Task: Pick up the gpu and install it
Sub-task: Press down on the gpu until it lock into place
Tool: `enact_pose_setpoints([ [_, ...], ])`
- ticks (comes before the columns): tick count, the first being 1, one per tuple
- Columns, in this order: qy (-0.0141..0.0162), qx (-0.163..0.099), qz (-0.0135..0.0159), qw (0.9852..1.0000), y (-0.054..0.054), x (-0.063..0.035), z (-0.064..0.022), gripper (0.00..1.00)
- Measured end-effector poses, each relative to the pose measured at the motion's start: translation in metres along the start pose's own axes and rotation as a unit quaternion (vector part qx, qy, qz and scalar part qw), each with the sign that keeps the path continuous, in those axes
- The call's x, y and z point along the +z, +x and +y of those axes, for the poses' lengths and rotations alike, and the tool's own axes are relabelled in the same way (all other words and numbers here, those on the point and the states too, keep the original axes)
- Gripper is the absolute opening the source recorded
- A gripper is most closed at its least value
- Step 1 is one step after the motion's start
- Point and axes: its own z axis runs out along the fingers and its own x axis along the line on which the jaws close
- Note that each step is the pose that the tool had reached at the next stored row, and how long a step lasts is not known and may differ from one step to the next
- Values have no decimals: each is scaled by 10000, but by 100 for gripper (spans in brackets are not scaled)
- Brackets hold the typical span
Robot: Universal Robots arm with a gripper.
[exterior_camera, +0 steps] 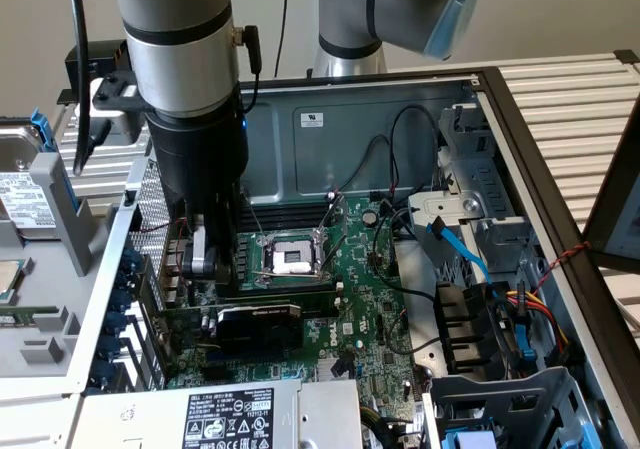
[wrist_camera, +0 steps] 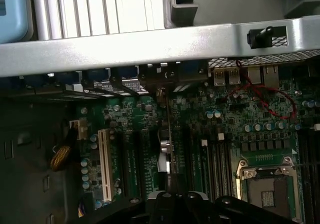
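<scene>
Right, the gpu (exterior_camera: 258, 325) is inside the open computer case (exterior_camera: 530, 159). It stands on edge on the motherboard (exterior_camera: 372, 299), just beside the empty processor socket (exterior_camera: 290, 257) and apparently in the slot line. In the wrist view it runs as a thin edge (wrist_camera: 168, 149) from the rear wall (wrist_camera: 150, 44) of the case down to the pincer (wrist_camera: 175, 201).

The pincer (exterior_camera: 208, 269) is fully closed, right over the bracket end of the card. I can't tell whether it's pinching the top edge or just bearing on it, since the tips are hidden behind the card and arm.

Risks as I judge them:
- Uneven seating. The contact is at the bracket end, so the far end could ride high and the card rock in the slot.
- Bracket snag. If the silver end plate isn't lined up with the rear opening, a downward push would bend it or flex the board.
- Wrong lane. There are several parallel slots, including a white slot (wrist_camera: 105, 159) nearby, and a small sideways offset puts the edge connector on plastic instead of in the slot.
- Red wire (wrist_camera: 260, 97) loops near the rear ports. It's apart from the card for now, but the arm body is close to that side.
- If the closed pincer is gripping, pulling away without letting go would drag the card out.
</scene>
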Motion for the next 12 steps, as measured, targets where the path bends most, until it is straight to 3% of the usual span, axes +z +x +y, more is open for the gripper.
enact_pose_setpoints([
  [12, 0, 3, 0, 10000, 8, 22, -203, 11],
])
